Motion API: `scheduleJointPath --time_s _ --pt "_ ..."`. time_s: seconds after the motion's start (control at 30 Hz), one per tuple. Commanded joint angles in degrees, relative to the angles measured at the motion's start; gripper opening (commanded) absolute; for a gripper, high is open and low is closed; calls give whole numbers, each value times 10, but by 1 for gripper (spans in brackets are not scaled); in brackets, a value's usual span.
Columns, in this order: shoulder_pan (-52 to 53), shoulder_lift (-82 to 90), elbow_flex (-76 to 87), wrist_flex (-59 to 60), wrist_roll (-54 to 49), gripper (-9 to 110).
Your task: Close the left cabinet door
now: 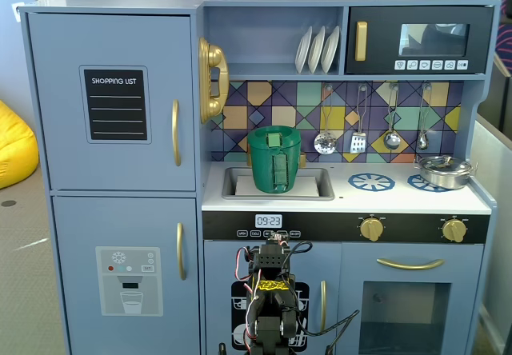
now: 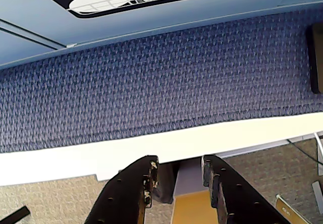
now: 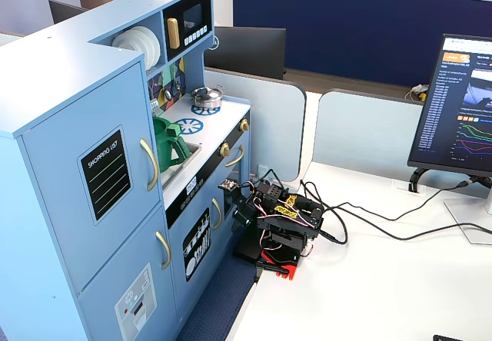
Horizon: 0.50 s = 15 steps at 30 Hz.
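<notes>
The left cabinet door (image 1: 112,99), upper left of the toy kitchen (image 3: 46,57), already sits flush and looks like a light, stiff panel; push its flat face or hook the gold handle (image 1: 176,133). Folded low on the desk (image 3: 400,279), the tool (image 2: 177,176) hangs empty, jaws parted.

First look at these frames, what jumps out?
A tall light-blue toy kitchen fills a fixed view, and its upper left door with the black shopping-list panel sits flush. A green pot stands in the sink at centre, with a gold phone on the wall above and to the left of it. The arm is folded low in front of the lower doors; in the wrist view its gripper is open and empty.
</notes>
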Motion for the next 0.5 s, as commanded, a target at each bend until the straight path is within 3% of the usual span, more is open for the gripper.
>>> scheduleJointPath --time_s 0.0,0.47 --pt "5 -4 -4 107 -8 4" --pt "3 -4 -4 108 -10 5"
